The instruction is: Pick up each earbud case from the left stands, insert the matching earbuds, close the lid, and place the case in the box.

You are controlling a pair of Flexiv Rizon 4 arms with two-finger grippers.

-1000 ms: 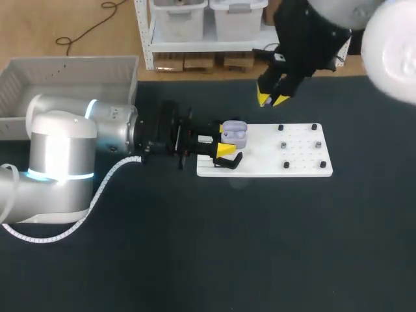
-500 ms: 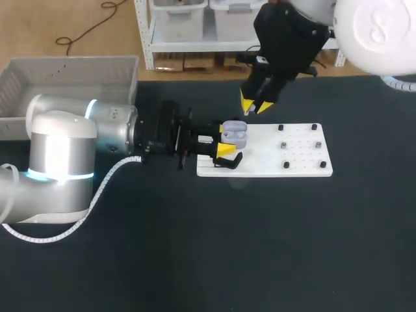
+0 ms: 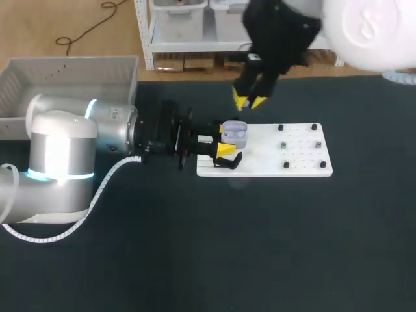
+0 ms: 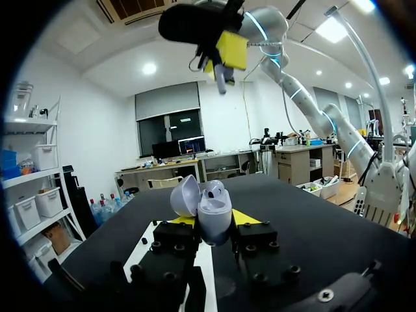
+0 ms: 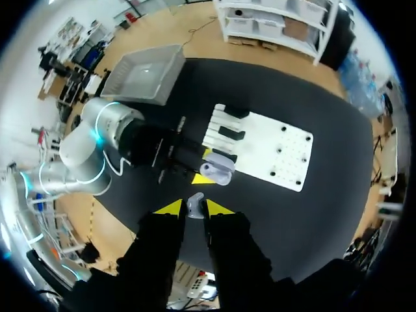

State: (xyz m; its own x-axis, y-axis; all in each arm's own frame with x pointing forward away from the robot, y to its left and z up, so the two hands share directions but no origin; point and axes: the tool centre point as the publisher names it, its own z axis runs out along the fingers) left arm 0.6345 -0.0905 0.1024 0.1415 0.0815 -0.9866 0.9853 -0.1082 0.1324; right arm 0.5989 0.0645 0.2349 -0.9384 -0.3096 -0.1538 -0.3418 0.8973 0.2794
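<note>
Earbud case [image 4: 213, 218], glossy lilac, rounded, lid open, clamped in left jaws, pale earbud [image 5: 195, 203] pinched in right jaws

A dark table [image 3: 195, 260] fills most of the frame. Across the top runs a wooden floor [image 3: 39, 26], and white shelving [image 3: 195, 45] with pale storage bins [image 3: 179, 16] stands at upper centre.
</note>
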